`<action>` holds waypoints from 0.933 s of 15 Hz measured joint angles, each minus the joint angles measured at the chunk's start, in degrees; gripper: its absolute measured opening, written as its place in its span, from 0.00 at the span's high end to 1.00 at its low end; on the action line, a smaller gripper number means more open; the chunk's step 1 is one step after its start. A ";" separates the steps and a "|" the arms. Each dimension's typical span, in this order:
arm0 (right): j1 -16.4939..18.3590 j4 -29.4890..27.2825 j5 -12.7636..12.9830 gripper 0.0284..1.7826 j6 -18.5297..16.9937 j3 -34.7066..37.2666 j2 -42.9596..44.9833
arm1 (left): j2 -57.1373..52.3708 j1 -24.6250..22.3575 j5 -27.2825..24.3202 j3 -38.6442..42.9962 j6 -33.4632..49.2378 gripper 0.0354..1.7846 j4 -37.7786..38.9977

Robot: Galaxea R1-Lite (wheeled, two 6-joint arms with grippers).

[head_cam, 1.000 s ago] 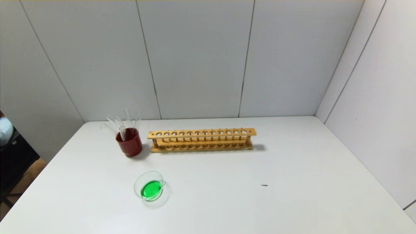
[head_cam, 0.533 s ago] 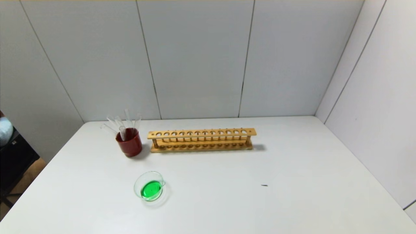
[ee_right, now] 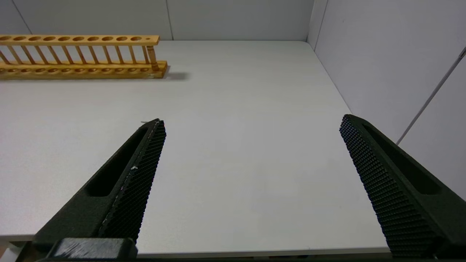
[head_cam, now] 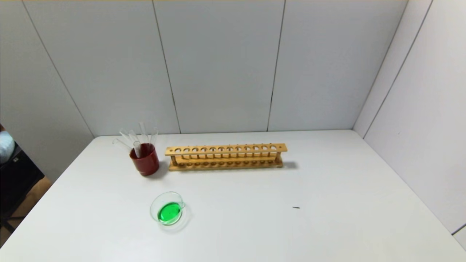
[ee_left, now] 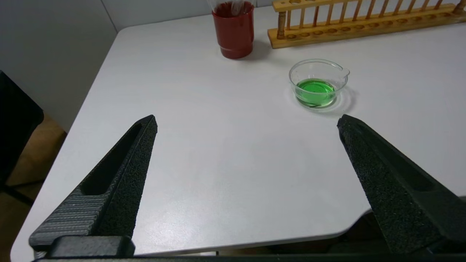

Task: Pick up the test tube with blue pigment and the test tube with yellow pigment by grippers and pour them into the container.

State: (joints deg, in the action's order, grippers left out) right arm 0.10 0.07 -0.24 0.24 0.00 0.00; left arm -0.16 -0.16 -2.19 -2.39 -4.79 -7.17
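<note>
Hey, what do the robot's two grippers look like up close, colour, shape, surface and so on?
Both are black with two long fingers that taper to blunt tips. The left gripper has rough, grainy pads, a long slot down each finger and ribbed ridges near the base. The right gripper has the same slotted wedge shape, but its pads have a fine diamond-grid texture. No cables, markings or arm links show.

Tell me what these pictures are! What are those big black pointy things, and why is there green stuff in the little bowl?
A robot took them. One camera sits on its head, one on each wrist. The black points are its claws: the left gripper and right gripper, both open, holding nothing, near the table's front edge. On the white table stand a glass container of green liquid, a red cup holding clear tubes, and an empty wooden rack. No blue or yellow tubes show.
</note>
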 joint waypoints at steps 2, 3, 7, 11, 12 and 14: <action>0.00 0.00 0.02 0.02 -0.02 0.00 0.00 | 0.00 0.00 -0.04 -0.37 0.22 0.02 -0.51; 0.00 -0.02 -0.02 0.02 0.00 0.00 0.00 | 0.00 0.00 -0.04 -0.44 0.22 0.02 -0.62; 0.00 -0.15 0.00 0.02 0.09 0.00 0.00 | 0.00 0.05 -0.06 -0.50 0.24 0.02 -0.63; 0.00 -0.15 -0.05 0.02 0.06 0.00 0.00 | 0.00 0.06 -0.06 -0.50 0.35 0.02 -0.62; 0.00 -0.17 -0.02 0.02 0.06 0.00 0.00 | 0.00 0.06 -0.06 -0.50 0.35 0.02 -0.62; 0.00 -0.17 -0.05 0.02 0.05 0.00 0.00 | 0.02 0.09 -0.09 -0.50 0.35 0.02 -0.62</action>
State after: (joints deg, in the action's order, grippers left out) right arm 0.10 -0.10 -0.29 0.29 0.00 0.00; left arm -0.13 -0.07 -2.28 -2.89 -4.44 -7.79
